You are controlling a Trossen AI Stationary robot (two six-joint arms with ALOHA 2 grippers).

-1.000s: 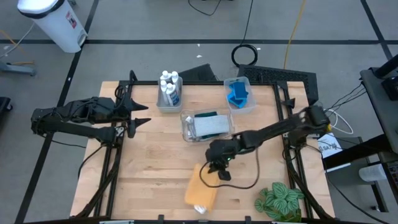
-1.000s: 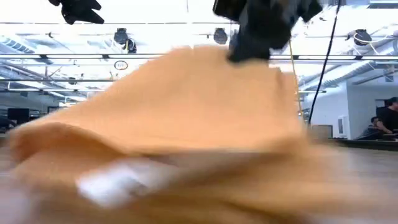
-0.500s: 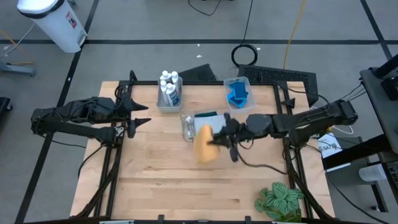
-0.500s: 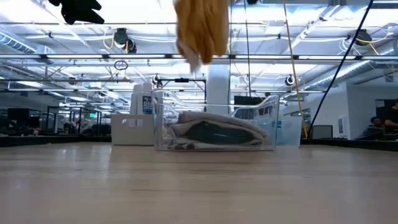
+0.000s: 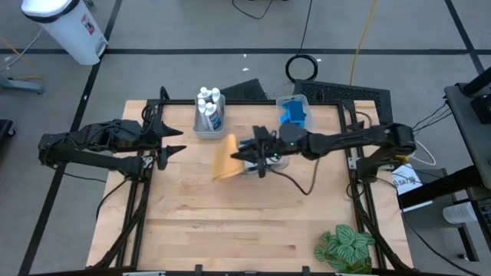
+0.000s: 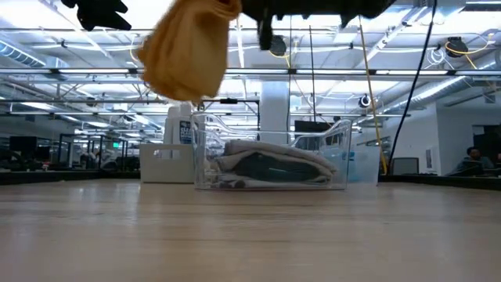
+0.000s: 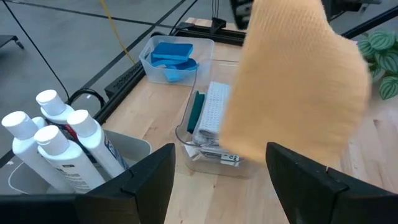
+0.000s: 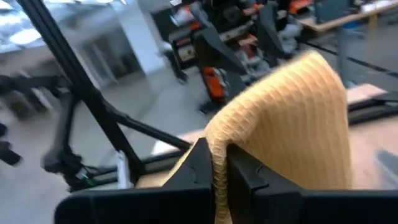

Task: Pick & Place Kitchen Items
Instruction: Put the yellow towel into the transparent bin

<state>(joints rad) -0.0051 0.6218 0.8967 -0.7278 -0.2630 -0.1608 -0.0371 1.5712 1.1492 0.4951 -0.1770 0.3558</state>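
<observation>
Right gripper (image 5: 257,152) clamped on orange cloth (image 5: 225,159) at frame centre | centre cloth over clear bin (image 6: 270,157) before releasing | left gripper (image 5: 170,134), fingers spread, empty, waits left.

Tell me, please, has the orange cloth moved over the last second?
Yes. The orange cloth, gripped by the right gripper, has risen off the table's front and now hangs by the clear bin of folded cloths.
</observation>
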